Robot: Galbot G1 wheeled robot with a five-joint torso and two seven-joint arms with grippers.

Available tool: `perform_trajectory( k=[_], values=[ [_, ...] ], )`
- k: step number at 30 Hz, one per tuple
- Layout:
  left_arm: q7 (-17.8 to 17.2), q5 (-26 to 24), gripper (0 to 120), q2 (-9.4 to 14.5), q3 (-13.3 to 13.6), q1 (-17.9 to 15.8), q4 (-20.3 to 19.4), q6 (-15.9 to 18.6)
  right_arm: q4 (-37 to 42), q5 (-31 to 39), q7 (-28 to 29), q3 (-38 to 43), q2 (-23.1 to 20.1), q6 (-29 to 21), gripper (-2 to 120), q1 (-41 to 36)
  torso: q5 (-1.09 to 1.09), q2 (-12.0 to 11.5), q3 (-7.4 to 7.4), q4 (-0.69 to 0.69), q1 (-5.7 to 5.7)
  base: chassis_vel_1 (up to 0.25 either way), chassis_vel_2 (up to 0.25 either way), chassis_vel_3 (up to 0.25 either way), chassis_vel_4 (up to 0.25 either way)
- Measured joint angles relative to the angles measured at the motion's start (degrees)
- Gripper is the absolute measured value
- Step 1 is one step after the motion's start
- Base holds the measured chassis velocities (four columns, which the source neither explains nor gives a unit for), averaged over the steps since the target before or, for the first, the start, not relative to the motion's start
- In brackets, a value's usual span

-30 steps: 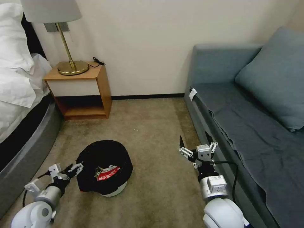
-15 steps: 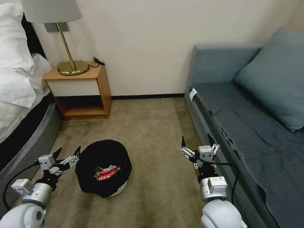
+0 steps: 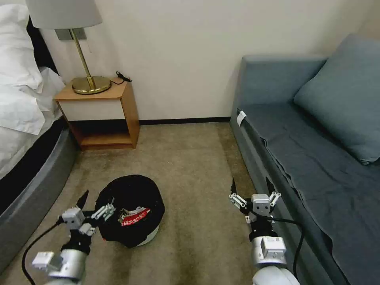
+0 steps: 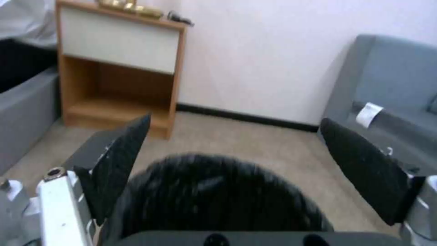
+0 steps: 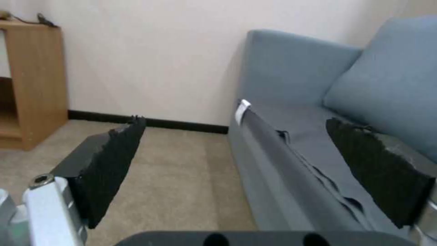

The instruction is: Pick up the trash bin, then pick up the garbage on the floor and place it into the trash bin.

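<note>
Now we see the sofa (image 3: 316, 158) far right, and the trash bin (image 3: 132, 209) on the carpet at near left, a red-and-white packet (image 3: 135, 217) inside. Our left gripper (image 3: 96, 204) hangs beside the bin's left rim, jaws spread; our right gripper (image 3: 252, 190) hovers near the sofa edge, jaws spread.

A wooden nightstand (image 3: 101, 114) stood against the cream wall (image 3: 178, 51), its lower shelf open. On its top sat a brass lamp (image 3: 81, 59) with a pale shade, and a small black cable (image 3: 122, 76) lay at the back corner. To the left was a bed (image 3: 23, 118) with white pillows and a grey base. A blue-grey sofa (image 3: 308, 158) ran along the right side, a matching cushion (image 3: 344, 95) propped at its back. Beige carpet (image 3: 190, 158) covered the floor between them.
</note>
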Motion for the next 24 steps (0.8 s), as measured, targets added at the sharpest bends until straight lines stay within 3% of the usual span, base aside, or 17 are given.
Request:
perform_trajectory(
  k=[6, 9, 17, 24],
  values=[
    [-1.33, 1.66, 100, -0.38, 1.58, 5.46, -3.65, 0.02, 0.44, -2.06, 0.01, 0.61, 1.0, 0.54, 100, -1.86, 0.01, 0.0, 0.0, 0.0, 0.0, 0.0, 0.0, 0.0, 0.0],
    [-0.56, 2.29, 100, -0.43, 2.47, 6.63, -4.53, -1.04, 0.09, -2.65, 0.04, 0.44, 1.41, 0.55, 100, -1.8, 0.0, 0.0, 0.0, 0.0, 0.0, 0.0, 0.0, 0.0, 0.0],
    [-1.48, 4.13, 100, -0.36, 3.52, 7.23, -6.22, -1.14, -1.22, -2.76, 0.33, 0.28, 2.04, -0.18, 100, -0.54, -0.01, 0.0, 0.0, 0.0, 0.0, 0.0, 0.0, 0.0, 0.0],
    [-5.02, 4.37, 100, 0.29, 5.86, 6.6, -8.2, 2.33, -2.57, -3.62, 0.49, 0.06, 3.33, -1.36, 100, 0.45, -0.01, 0.0, 0.0, 0.0, 0.0, 0.0, 0.0, 0.0, 0.0]
  ],
)
